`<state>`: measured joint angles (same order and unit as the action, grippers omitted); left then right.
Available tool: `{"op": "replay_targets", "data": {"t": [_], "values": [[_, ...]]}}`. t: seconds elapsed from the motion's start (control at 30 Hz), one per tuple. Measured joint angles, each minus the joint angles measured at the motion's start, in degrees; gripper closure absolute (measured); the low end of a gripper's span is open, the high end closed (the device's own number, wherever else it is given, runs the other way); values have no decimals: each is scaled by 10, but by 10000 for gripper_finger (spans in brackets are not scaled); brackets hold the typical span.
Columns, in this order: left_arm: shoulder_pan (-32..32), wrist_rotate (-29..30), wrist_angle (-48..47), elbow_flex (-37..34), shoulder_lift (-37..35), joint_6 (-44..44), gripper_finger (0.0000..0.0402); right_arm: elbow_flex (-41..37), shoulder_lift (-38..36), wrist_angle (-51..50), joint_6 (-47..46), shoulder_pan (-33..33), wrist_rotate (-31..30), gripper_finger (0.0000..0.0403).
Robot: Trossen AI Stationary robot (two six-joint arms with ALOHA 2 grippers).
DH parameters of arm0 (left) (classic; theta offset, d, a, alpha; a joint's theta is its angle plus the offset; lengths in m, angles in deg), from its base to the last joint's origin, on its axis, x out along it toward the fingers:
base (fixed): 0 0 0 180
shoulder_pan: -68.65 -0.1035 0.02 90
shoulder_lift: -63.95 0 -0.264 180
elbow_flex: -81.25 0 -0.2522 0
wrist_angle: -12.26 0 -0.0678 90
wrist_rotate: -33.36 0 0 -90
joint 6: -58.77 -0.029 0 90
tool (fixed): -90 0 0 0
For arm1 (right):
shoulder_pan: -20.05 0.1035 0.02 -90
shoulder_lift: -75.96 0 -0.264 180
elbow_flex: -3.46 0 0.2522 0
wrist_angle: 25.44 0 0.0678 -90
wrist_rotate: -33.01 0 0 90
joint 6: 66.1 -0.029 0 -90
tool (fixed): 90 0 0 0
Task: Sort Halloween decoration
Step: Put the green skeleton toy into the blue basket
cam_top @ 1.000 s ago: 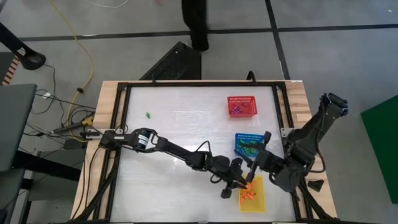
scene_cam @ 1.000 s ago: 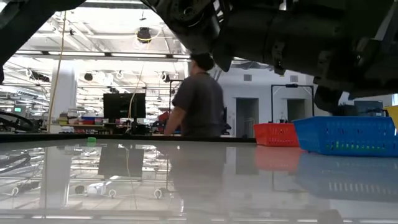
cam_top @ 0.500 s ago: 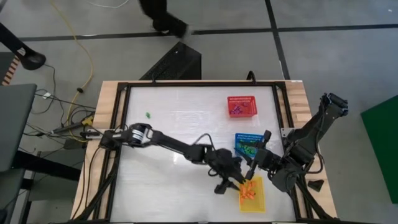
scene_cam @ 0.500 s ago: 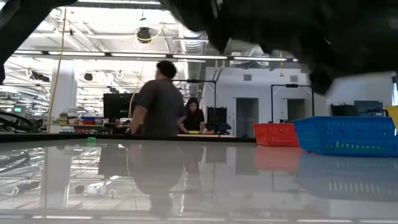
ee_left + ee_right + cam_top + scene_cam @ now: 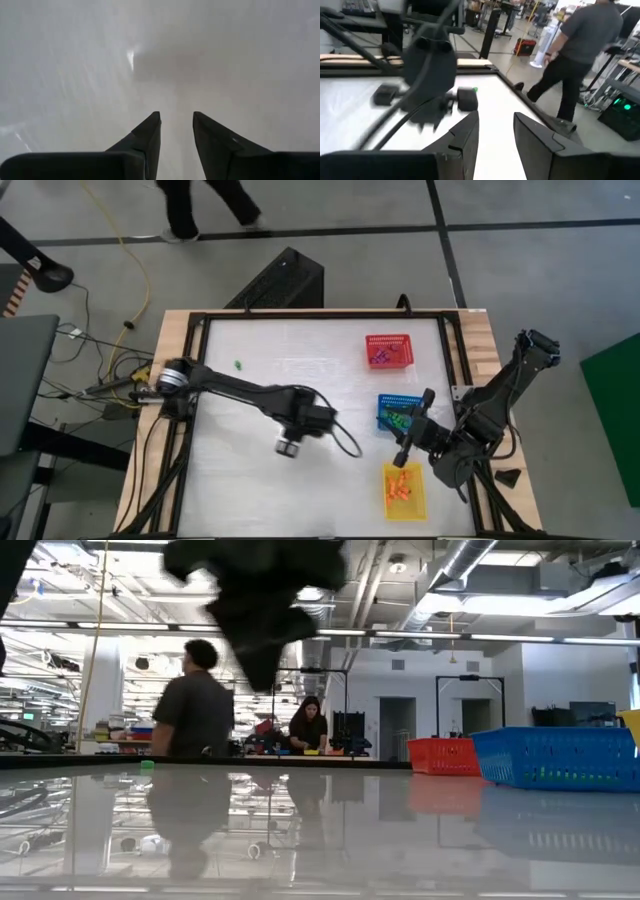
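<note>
I have the left end effector [image 5: 288, 446] empty, fingers slightly parted, over bare tabletop [image 5: 250, 480] well left of the yellow basket [image 5: 405, 491]. Right end effector [image 5: 404, 457] waits beside that basket, parted, empty. Next pick looks like the lone green trinket [image 5: 238, 365], far up-left of the basket; it is too small to judge its long axis.

No text, label, brand or number is legible anywhere.
</note>
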<state>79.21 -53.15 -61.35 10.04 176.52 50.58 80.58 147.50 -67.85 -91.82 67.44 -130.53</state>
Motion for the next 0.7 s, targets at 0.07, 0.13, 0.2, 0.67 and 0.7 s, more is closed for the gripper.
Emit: {"op": "replay_targets", "data": {"t": [0.07, 0.13, 0.2, 0.67, 0.7], "values": [[-9, 0, 6, -71, -51, 12, 304, 0, 0, -11, -22, 0, 4, 251], [-20, 9, 27, -148, -120, 30, 310, 0, 0, -28, -45, 0, 5, 251], [-33, 30, 50, -229, -188, 55, 315, 0, 0, -47, -68, 0, 8, 251], [-219, 117, 103, -428, -467, 122, 319, 0, 45, -74, -85, -132, 51, 251], [-244, 109, 103, -428, -466, 124, 319, 0, 50, -76, -85, -146, 66, 251]]}}
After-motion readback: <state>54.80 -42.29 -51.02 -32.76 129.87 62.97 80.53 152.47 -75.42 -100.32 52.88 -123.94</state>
